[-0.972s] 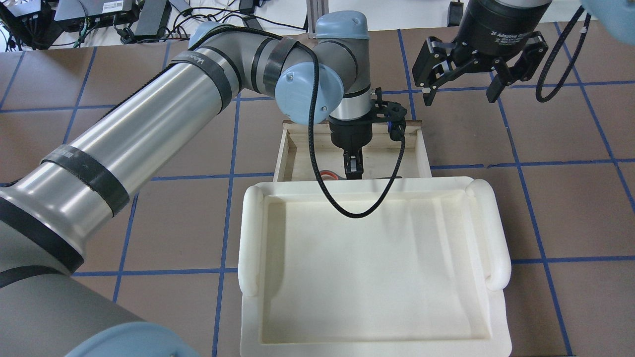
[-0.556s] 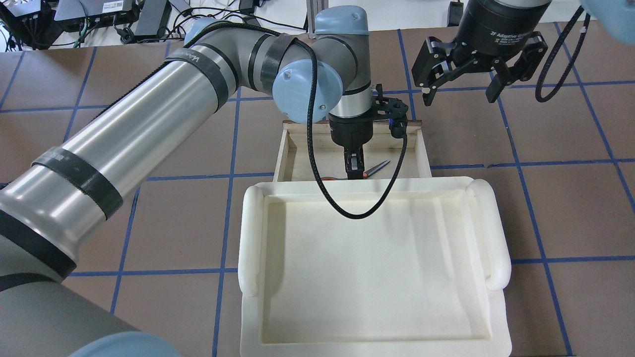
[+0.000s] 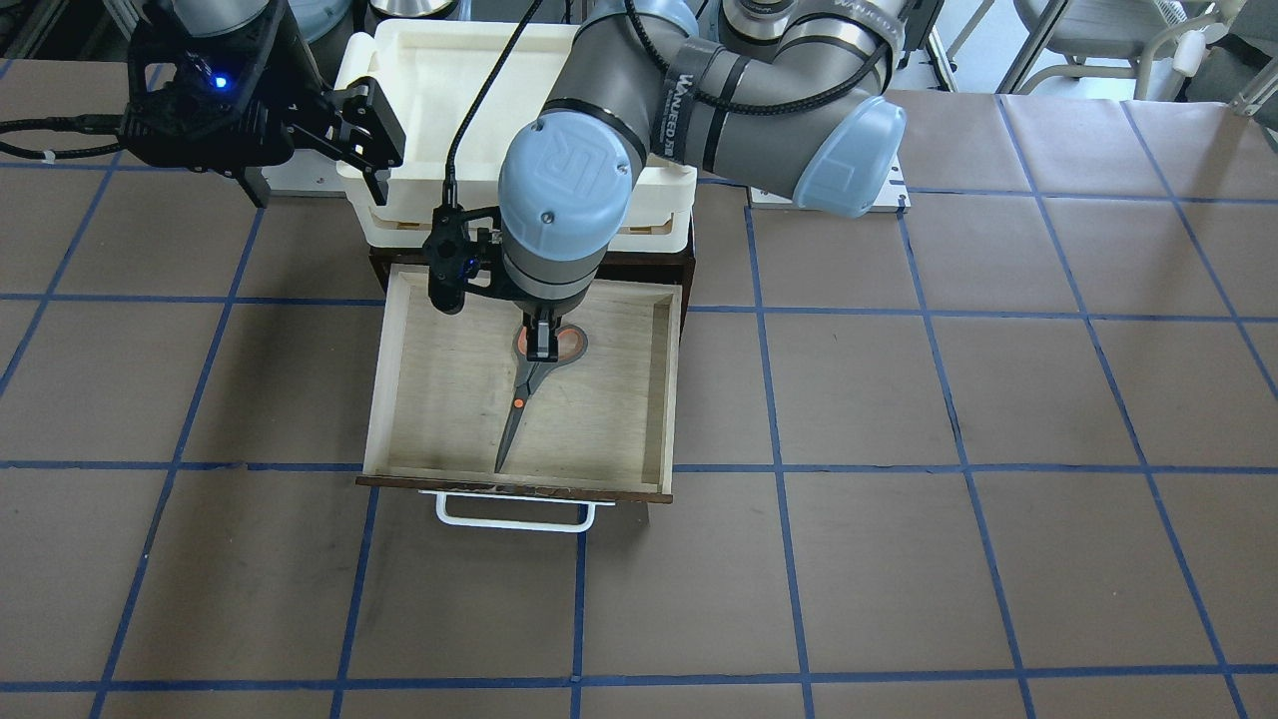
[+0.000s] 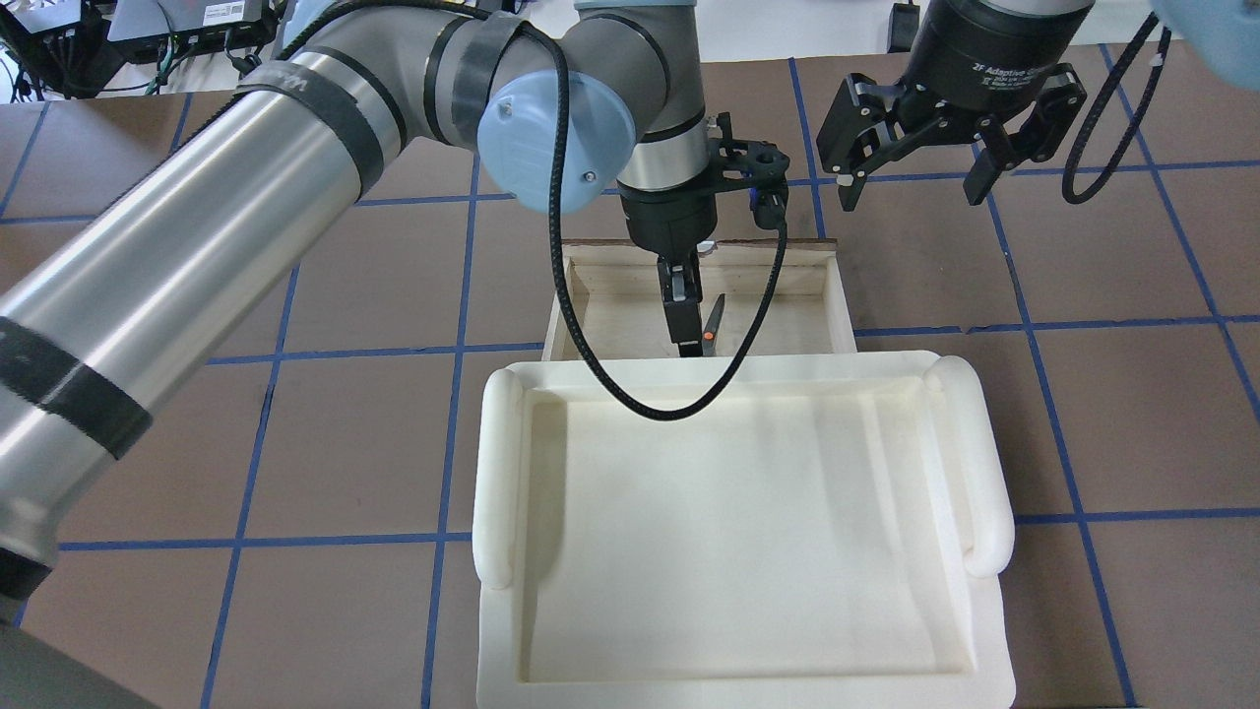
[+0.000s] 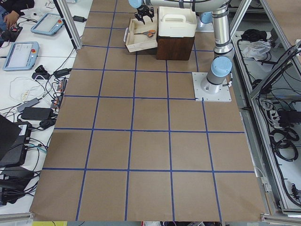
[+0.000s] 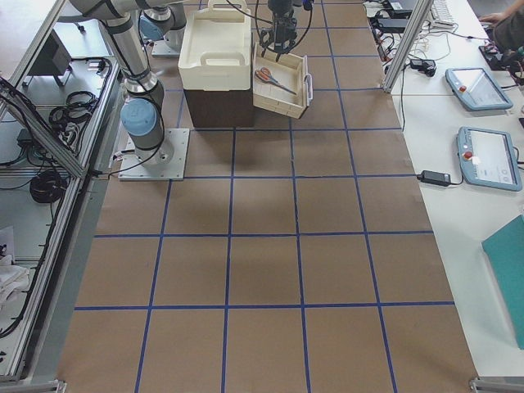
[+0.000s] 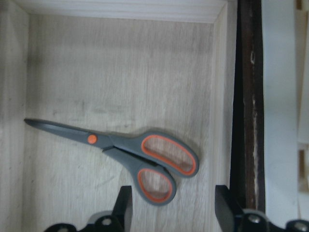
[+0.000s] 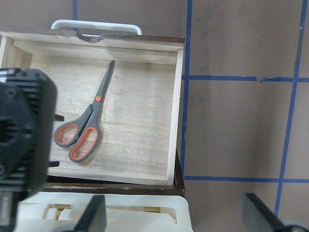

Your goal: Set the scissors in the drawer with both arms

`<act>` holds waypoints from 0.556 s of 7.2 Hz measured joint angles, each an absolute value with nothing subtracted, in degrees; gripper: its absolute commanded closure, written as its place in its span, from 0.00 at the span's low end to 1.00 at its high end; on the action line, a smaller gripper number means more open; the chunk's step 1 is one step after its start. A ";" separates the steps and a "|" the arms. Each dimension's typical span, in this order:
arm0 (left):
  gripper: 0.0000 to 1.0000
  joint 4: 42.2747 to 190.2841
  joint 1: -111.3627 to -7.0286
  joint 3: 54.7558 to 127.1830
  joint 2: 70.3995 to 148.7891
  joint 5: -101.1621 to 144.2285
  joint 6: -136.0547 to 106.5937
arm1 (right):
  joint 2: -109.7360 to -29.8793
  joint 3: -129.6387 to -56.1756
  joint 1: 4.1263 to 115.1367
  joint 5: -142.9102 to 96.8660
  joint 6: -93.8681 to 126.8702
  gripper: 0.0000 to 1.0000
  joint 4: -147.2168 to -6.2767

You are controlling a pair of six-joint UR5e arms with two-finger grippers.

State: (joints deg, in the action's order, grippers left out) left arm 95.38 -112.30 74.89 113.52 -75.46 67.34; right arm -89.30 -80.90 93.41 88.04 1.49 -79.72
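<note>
An open wooden drawer (image 3: 439, 389) sticks out of a dark brown cabinet (image 3: 689, 265) on a brown bench (image 3: 998, 399) marked with blue grid lines. A white bin (image 4: 497, 463) sits on top of the cabinet.

The scissors (image 3: 529, 384) lie flat on the drawer floor, near its middle. Their closed blades point toward the drawer front and its white bar handle (image 3: 514, 519). Their orange-lined loops lie toward the cabinet.

The left arm (image 4: 246, 197) reaches over the drawer with its jaws pointing down at a slant, just above the loops. The left wrist camera shows these jaws spread wide, one tip on either side of the loops. They hold nothing and do not touch the scissors.

The right arm (image 4: 984, 49) hangs above the bare bench beside the drawer, clear of it. Its jaws are also wide open and empty.

The placing step looks as good as done, because the scissors rest inside the drawer with nothing gripping them. The step in hand seems to be the left arm getting clear.

Next, the left arm would need to rise straight up, keeping its tips off the loops so the scissors are not dragged. If the drawer is to be shut afterwards, the right arm looks well placed for it. It would have to come round to the drawer front and push squarely, so the drawer slides in without jamming.
</note>
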 measured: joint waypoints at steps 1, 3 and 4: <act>0.33 95.40 -110.30 74.79 111.06 -75.61 67.26 | -89.30 -80.90 93.42 88.01 1.49 0.00 -79.72; 0.31 95.37 -105.48 74.79 105.89 -76.03 66.97 | -89.30 -80.88 93.43 87.96 1.50 0.00 -79.78; 0.31 95.38 -102.82 75.00 103.50 -76.78 66.56 | -89.30 -80.91 93.43 87.96 1.49 0.00 -79.78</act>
State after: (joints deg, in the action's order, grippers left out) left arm 95.38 -102.82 75.00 103.50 -76.78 66.56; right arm -89.30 -80.91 93.43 87.96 1.49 -79.78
